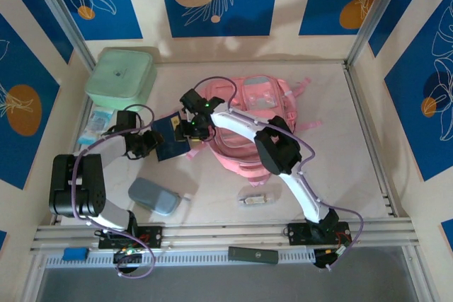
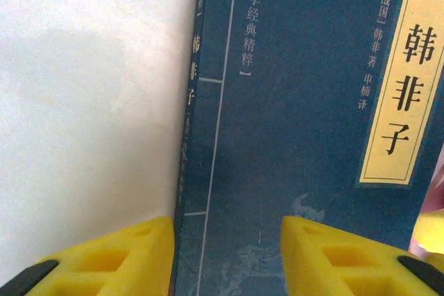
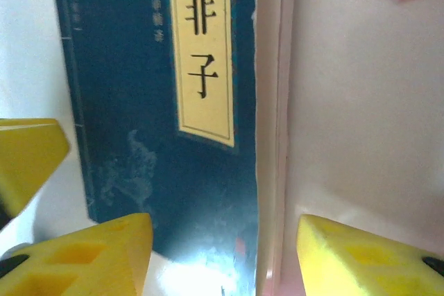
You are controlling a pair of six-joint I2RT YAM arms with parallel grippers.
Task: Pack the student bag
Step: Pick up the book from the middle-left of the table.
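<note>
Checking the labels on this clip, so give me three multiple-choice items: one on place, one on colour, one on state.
1. Where is the mint-green box? A. far-left corner of the table; B. by the near rail; C. at the right edge.
2. The book cover is: A. red; B. white; C. dark blue.
3. The fingers of the right gripper are: A. pressed together; B. apart; C. folded back.

Answers: 1 A, it sits by the back wall at left. 2 C, both wrist views show dark blue with a yellow title label. 3 B, a wide gap separates them.

One camera overhead; both wrist cameras hug the blue book (image 2: 291, 136).
</note>
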